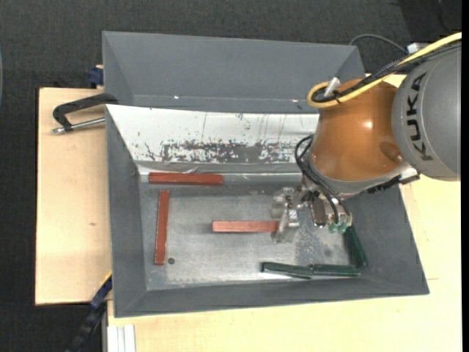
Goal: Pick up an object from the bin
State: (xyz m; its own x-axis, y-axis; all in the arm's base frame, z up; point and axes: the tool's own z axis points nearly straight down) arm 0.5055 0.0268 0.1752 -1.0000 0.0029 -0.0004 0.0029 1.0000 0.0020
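My gripper (303,215) hangs low over the right half of the bin floor, its fingers apart and nothing between them. Its left finger (286,217) stands at the right end of a reddish-brown flat stick (242,227) that lies level in the middle of the bin. Two dark green sticks lie end to end along the front wall just below the gripper. A third dark green stick (356,246) lies slanted to the gripper's right.
Two more reddish-brown sticks lie on the left: one level by the back wall (186,179), one upright along the left wall (160,227). The arm's orange cover and cables hang over the bin's right back corner.
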